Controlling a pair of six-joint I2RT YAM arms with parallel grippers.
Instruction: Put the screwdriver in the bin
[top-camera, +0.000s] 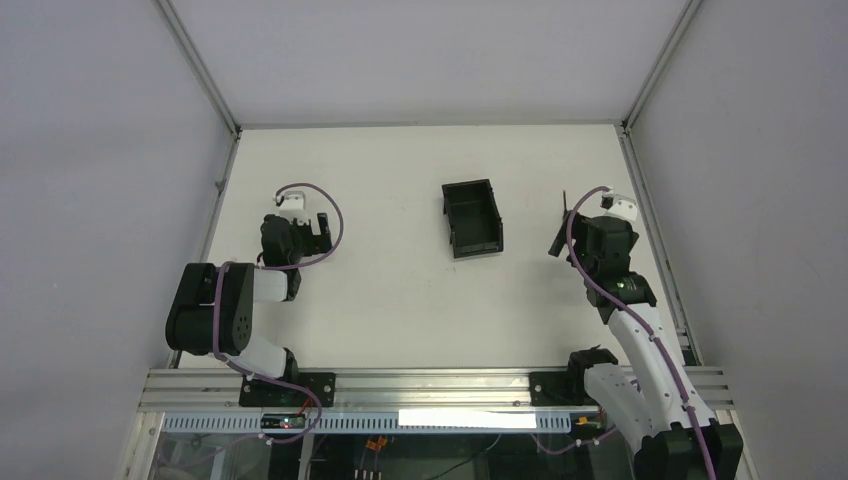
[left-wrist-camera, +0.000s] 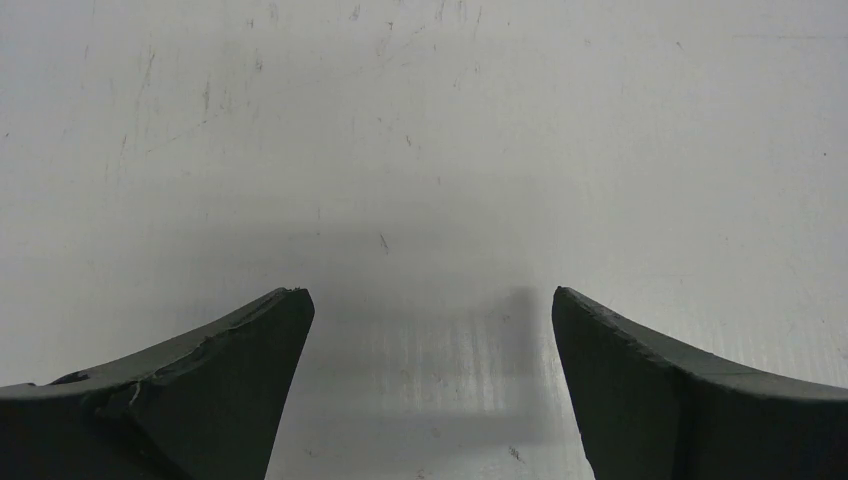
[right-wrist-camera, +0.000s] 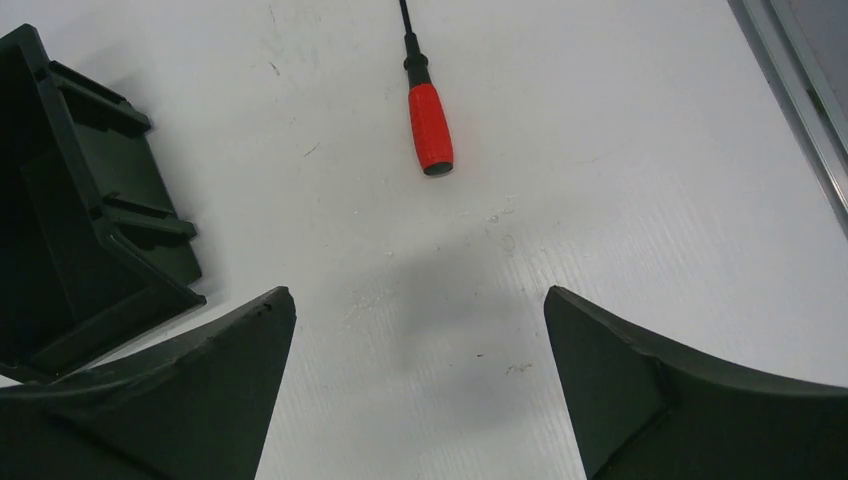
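Right wrist view has the screwdriver (right-wrist-camera: 428, 130) lying flat on the white worktop (right-wrist-camera: 620, 200), red handle end toward the camera, dark shaft running off the top edge. It's out ahead of the right end effector (right-wrist-camera: 418, 300), whose 2 fingers are spread wide and gripping nothing. The black bin (right-wrist-camera: 120, 220) sits off to the left, close by the left finger and clear of the screwdriver. Left end effector (left-wrist-camera: 430, 295) is spread wide too, over scuffed worktop.

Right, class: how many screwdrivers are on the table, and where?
1. The screwdriver lies on the table just ahead of the open right gripper, to the right of the bin. The arms could hide another.
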